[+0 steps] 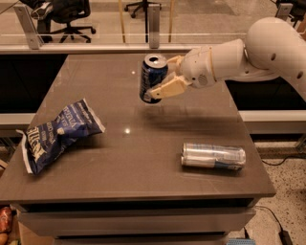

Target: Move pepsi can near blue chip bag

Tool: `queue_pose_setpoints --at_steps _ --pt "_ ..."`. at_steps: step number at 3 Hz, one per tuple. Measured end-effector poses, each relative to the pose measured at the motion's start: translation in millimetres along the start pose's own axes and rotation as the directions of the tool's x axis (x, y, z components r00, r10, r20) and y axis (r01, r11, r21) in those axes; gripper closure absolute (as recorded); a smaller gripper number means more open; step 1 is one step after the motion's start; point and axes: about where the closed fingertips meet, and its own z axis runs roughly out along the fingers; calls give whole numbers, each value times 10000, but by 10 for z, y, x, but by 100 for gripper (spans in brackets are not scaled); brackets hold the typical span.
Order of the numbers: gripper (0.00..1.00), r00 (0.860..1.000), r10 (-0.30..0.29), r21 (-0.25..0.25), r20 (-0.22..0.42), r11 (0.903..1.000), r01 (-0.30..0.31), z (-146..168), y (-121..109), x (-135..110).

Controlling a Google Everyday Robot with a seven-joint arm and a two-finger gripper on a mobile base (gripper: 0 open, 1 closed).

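Across the desk (pixel 143 162): flat grey-brown top, glossy, with a couple of light glints near the middle. A second tier (pixel 134 221) of the same colour sits under the front edge.

Room behind: a low rail with pale posts (pixel 153 21) runs along the far side. Beyond it is a light floor with an office chair (pixel 67 10) at upper left. Speckled floor (pixel 287 201) at lower right, with a dark cable (pixel 276 161) trailing across it.

On the desk: the blue chip bag (pixel 60 134) lies flat and wrinkled near the left edge. A slim silver can (pixel 213 156) lies on its side near the right front corner. The two are well apart, with bare surface between them.

The white arm (pixel 258 48) comes in from the right, over the far right part of the desk. The tool (pixel 161 76) is above the far centre, pinching the pepsi can (pixel 153 76): one beige finger (pixel 165 88) is across the near side, the other is behind the can. The can is held off the surface, slightly tilted, silver top up, with its shadow on the desk below.

The pepsi can is well apart from the blue chip bag, up and to the right of it. Nothing lies on the desk between them. The silver can is off to the right front, away from both.
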Motion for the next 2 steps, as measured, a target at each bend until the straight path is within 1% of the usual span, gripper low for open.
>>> queue_pose_setpoints --at_steps 1,2 --pt "100 9993 -270 -611 249 9977 285 86 152 -155" --pt "100 9976 -403 -1120 571 9926 465 170 287 -273"
